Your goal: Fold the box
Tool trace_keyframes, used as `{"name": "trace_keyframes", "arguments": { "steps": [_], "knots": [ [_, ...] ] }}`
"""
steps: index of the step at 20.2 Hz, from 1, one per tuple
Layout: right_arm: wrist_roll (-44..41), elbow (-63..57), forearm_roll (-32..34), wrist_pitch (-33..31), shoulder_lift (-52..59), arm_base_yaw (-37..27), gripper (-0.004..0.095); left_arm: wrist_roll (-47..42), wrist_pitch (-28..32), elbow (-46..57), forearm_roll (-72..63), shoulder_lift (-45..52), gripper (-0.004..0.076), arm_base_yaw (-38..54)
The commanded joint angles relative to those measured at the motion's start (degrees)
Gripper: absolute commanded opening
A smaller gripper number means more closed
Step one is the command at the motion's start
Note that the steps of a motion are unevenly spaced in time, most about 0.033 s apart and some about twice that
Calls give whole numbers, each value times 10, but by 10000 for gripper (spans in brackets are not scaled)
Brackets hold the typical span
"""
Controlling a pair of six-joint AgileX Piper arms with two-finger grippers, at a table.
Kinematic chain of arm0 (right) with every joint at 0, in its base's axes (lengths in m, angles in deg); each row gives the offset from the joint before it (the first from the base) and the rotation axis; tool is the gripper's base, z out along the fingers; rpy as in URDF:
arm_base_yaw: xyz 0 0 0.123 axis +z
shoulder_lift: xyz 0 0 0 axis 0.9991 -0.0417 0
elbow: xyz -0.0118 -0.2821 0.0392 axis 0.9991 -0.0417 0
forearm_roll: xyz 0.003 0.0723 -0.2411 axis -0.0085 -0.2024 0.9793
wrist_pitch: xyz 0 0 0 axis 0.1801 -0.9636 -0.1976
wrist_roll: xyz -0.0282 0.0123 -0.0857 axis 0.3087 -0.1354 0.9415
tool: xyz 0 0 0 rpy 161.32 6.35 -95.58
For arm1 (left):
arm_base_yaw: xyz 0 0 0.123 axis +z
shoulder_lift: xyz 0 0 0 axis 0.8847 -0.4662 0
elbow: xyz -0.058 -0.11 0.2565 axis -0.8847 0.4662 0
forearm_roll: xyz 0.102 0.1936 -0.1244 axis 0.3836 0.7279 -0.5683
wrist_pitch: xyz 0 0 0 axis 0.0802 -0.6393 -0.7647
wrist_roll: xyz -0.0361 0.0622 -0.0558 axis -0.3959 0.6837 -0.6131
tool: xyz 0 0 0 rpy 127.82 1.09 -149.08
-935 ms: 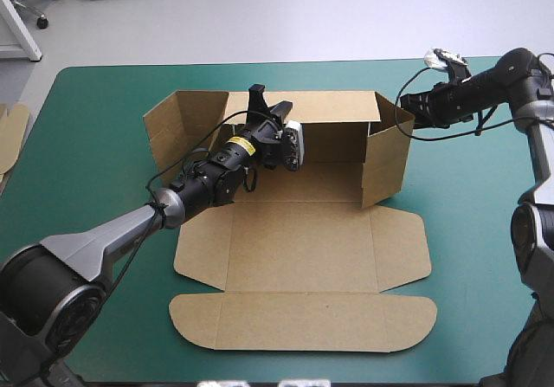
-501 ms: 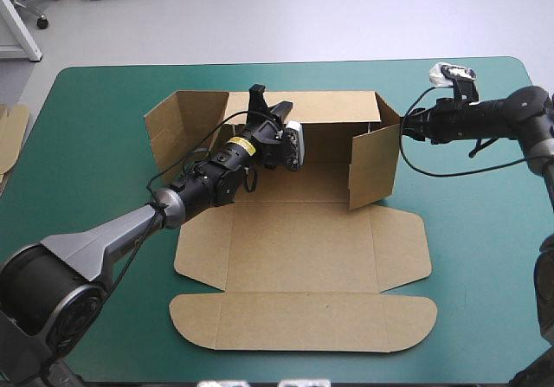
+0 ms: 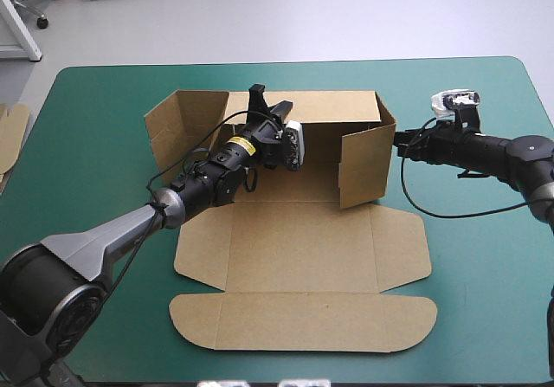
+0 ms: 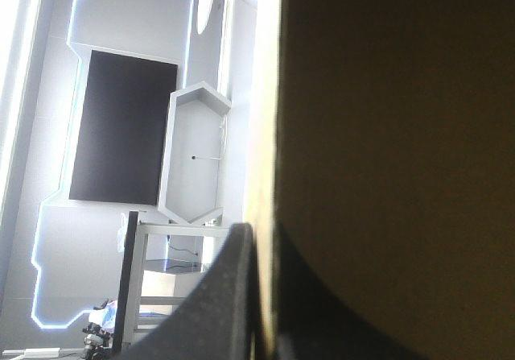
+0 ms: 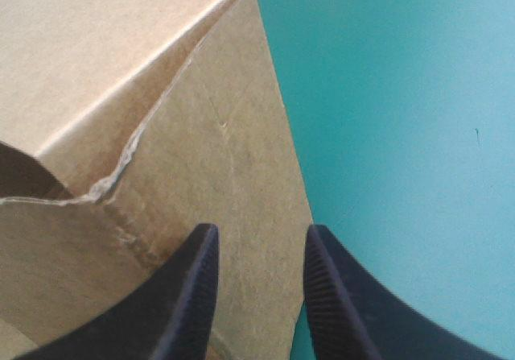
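**Operator:** Where is the thing to fold?

**Helper:** Your flat-cut brown cardboard box (image 3: 299,248) lies in the middle of the teal-green table cover (image 3: 95,231). Its floor and its long lid (image 3: 303,322) lie flat on the side near you. The tall back wall (image 3: 320,106) stands up. The left side wall (image 3: 177,127) stands up too, but it leans open. The right side wall (image 3: 363,166) stands up and is turned in toward the middle.

**Operator:** What do the hands do?

**Helper:** Your left gripper (image 3: 270,110) is pinched onto the top edge of the back wall, with the board between its black fingers. Your right gripper (image 5: 256,235) has its two fingers apart and grasps nothing. It sits at the outside face of the right side wall, touching it or just beside it.

**Operator:** How is this step done well?

**Helper:** I think the step is to turn the right side wall in until it stands square to the back wall. Push slowly, flat on the face and not on the thin edge. The ragged crease (image 5: 121,175) at the corner looks weak, so a hard shove may rip it. Hold the back wall firmly with your left gripper so it does not tip.
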Motion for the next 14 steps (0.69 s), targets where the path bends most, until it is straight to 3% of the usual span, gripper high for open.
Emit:
{"name": "trace_keyframes", "arguments": {
  "steps": [1, 9, 14],
  "knots": [
    [20, 9, -39, 4, 27, -2, 332, -16, 3, -12, -21, 19, -14, -2],
    [34, -12, -30, -13, 38, -2, 332, -16, 5, -12, -21, 19, -14, -2],
    [148, -76, -100, 14, 71, -2, 332, -16, 5, -12, -21, 19, -14, -2]
  ]
}}
